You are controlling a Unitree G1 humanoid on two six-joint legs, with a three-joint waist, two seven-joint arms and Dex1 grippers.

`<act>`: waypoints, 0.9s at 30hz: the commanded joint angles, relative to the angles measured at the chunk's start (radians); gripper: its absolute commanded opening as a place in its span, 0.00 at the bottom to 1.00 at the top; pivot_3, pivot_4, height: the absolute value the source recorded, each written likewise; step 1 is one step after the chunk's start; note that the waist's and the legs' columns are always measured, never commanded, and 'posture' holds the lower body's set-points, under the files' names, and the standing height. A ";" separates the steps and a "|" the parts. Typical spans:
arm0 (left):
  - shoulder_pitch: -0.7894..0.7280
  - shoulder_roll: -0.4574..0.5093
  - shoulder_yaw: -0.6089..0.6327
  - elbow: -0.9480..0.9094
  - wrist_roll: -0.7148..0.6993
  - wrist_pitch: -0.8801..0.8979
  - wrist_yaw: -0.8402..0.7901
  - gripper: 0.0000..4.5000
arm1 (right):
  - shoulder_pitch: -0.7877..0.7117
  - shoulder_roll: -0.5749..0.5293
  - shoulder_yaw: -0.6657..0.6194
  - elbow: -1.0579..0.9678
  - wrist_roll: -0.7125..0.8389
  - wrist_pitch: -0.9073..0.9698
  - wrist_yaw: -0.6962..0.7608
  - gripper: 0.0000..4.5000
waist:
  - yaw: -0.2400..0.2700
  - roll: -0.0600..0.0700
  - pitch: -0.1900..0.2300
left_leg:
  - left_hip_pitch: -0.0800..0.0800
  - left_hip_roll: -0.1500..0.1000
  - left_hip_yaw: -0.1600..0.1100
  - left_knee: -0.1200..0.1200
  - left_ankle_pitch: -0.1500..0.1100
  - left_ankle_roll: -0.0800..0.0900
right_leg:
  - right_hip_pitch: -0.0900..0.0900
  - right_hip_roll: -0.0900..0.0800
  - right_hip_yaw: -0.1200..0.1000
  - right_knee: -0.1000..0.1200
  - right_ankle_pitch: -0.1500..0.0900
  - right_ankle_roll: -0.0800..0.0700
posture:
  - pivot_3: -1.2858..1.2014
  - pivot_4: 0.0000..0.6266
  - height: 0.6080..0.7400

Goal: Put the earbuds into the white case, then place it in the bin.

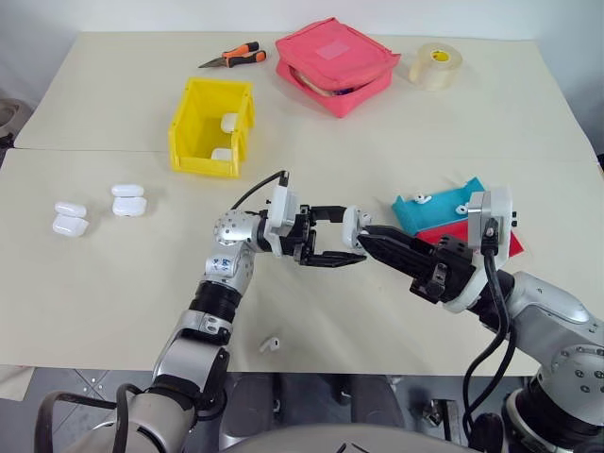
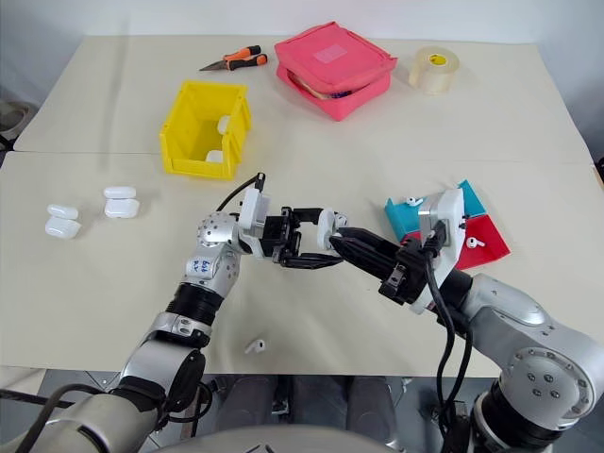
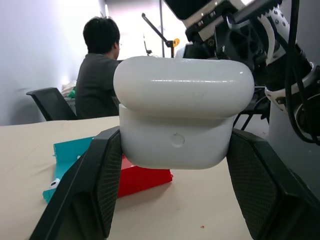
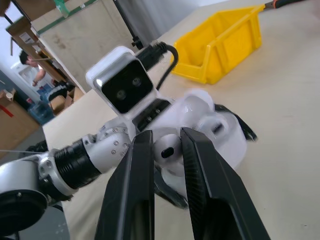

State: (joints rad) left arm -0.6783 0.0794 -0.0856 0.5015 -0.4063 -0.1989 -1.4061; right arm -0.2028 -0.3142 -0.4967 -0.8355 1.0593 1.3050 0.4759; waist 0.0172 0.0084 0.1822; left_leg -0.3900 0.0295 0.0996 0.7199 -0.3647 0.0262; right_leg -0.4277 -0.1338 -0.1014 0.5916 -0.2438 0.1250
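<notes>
My left gripper (image 1: 347,242) is shut on the white case (image 1: 351,225), held above the middle of the table. In the left wrist view the case (image 3: 182,112) sits between the two black fingers (image 3: 100,185). My right gripper (image 4: 165,134) is shut on one white earbud (image 4: 167,150), its tips right at the case (image 4: 220,132), whose lid looks open. Three more earbuds (image 1: 422,198) lie on the teal and red tray (image 1: 444,219). Another earbud (image 1: 270,344) lies near the table's front edge. The yellow bin (image 1: 200,160) stands at the back left with two white cases (image 1: 228,122) inside.
Two white cases (image 1: 70,219) (image 1: 128,201) lie at the left. A pink pouch (image 1: 335,64), a tape roll (image 1: 434,66) and orange-handled pliers (image 1: 233,58) sit along the far side. A person (image 3: 97,75) sits beyond the table.
</notes>
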 commanded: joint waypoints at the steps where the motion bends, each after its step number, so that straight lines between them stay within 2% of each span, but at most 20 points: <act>1: -0.004 -0.018 0.014 -0.088 -0.053 0.009 0.009 0.61 | 0.037 -0.061 0.048 0.027 -0.016 -0.077 -0.005 0.10 | 0.000 0.000 0.000 | 0.000 0.000 0.000 0.000 0.000 0.000 | 0.000 0.000 0.000 0.000 0.000 0.000 | 0.52 0.24 1.00; 10: 0.013 -0.022 0.004 -0.113 -0.051 0.015 0.009 0.61 | 0.090 -0.195 0.149 0.072 -0.030 -0.228 0.002 0.10 | 0.004 0.000 0.000 | 0.000 0.000 0.000 0.000 0.000 0.000 | 0.000 0.000 0.000 0.000 0.000 0.000 | 0.52 0.24 1.00; 27: 0.025 -0.013 0.004 -0.065 -0.026 -0.021 0.017 0.61 | 0.103 -0.389 0.229 0.055 -0.031 -0.421 0.058 0.10 | 0.007 0.000 0.000 | 0.000 0.000 0.000 0.000 -0.001 0.001 | 0.000 0.000 0.000 -0.001 0.000 0.000 | 0.52 0.24 1.00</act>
State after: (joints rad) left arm -0.6485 0.0796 -0.0948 0.4791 -0.4030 -0.1969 -1.3900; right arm -0.1073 -0.6825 -0.2778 -0.7822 1.0377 0.8832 0.5300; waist 0.0239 0.0080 0.1824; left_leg -0.3900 0.0297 0.0996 0.7201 -0.3653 0.0274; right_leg -0.4274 -0.1338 -0.1014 0.5904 -0.2438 0.1249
